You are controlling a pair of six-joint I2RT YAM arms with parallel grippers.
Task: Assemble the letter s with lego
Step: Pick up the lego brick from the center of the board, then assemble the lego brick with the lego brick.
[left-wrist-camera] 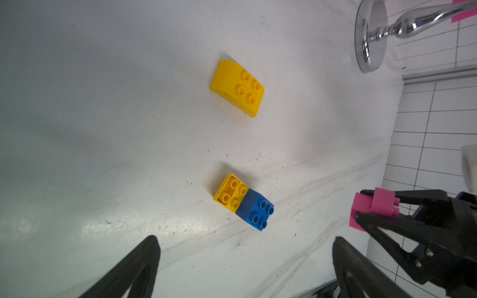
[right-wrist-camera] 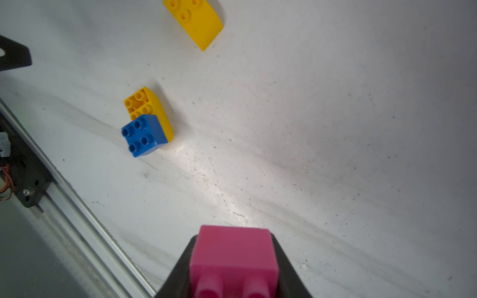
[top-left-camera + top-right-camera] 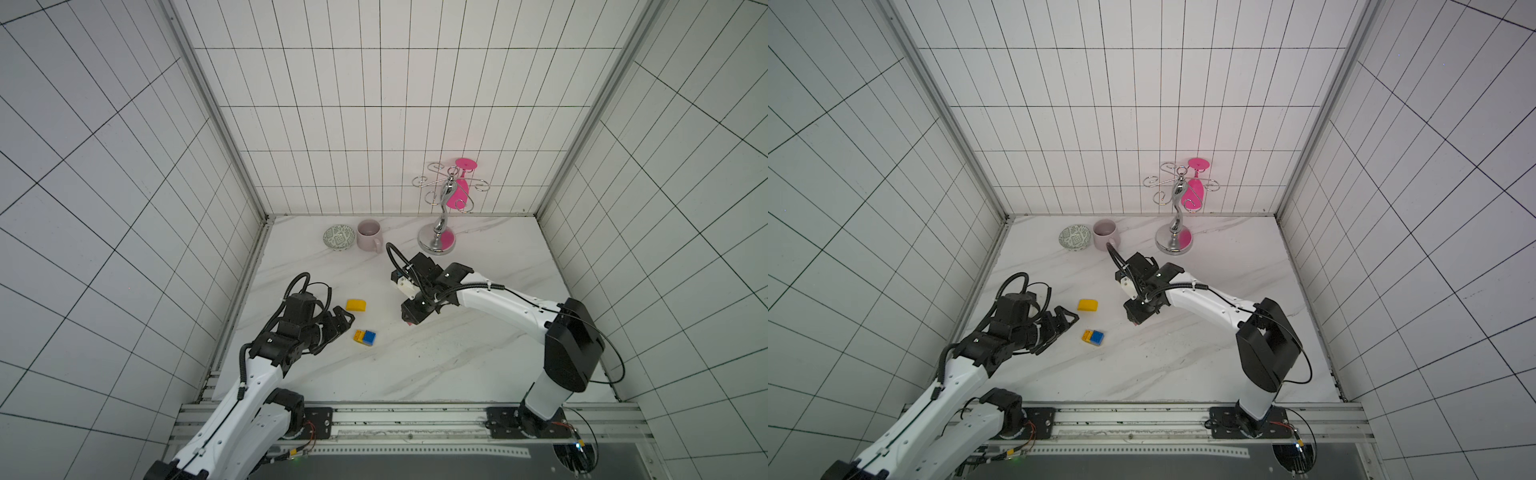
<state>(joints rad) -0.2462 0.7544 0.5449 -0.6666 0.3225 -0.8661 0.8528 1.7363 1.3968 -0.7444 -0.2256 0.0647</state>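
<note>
Left tool [image 1: 245, 241]: spread wide, holding nothing, beside the bricks on the white marble tabletop [image 3: 415, 365].
Long yellow brick [image 1: 228, 193]: lies flat, studs up, its long way going side to side. A shiny blue cube [image 1: 256, 212] is snapped on its right end.
Right tool [image 3: 409, 322]: squeezed tight on pink cubes [image 2: 233, 252], right of the blue cube, studs pointing back at its camera.
Rounded yellow brick [image 3: 356, 306]: farther back, flat, half smooth curve, half studs.
Mug [image 3: 369, 235]: far back, upright.

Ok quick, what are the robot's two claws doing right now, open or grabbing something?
The left gripper is open, holding nothing.
The right gripper is shut on pink lego.
</note>
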